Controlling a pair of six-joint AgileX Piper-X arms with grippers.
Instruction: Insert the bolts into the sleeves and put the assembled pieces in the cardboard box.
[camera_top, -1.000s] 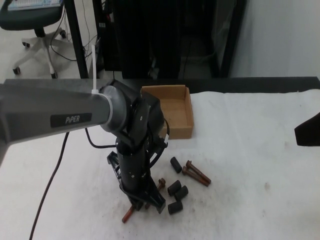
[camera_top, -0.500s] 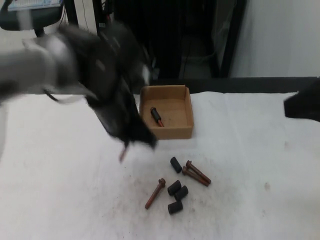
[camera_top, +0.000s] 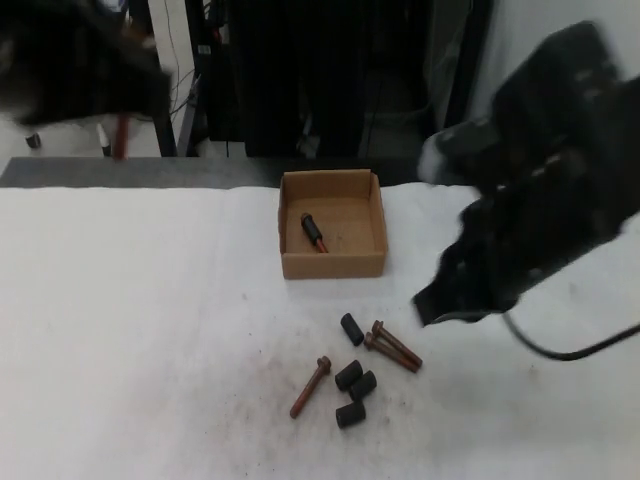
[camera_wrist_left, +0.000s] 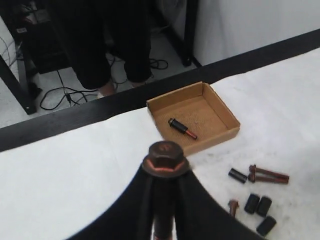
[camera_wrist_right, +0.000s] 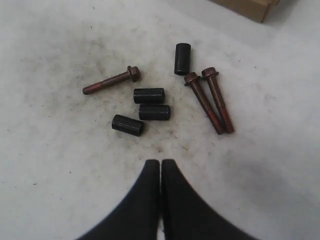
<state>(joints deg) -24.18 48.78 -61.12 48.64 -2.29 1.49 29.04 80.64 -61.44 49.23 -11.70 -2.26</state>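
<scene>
While the left hand (camera_wrist_left: 164, 176) is raised over the far left of the counter (camera_top: 150, 330), it is clamped on one bolt (camera_wrist_left: 165, 157): the hex head sits at the fingertips and the shank runs back between the fingers. The right hand (camera_wrist_right: 160, 167) hangs over the loose parts, its fingers pressed together with nothing between them.

Parts on the counter, nearer than the cardboard box (camera_top: 295, 265) and a little right of centre:
- four black sleeves (camera_wrist_right: 148, 95), three bunched, one apart on the far side
- lone bolt (camera_wrist_right: 111, 82) to the left
- pair of bolts (camera_wrist_right: 212, 102) side by side to the right

One assembled piece (camera_top: 313, 231) lies in the box.

Handling, as judged:
- All parts look like rigid metal, small but dense, with no crush risk.
- Sleeves are smooth and round, so likely to roll or squirt out. Pinch across the diameter at mid-length and keep the bore ends free.
- Bolts look rusty, so grip should be fair. Take the shank close under the head and leave the tip exposed for insertion.
</scene>
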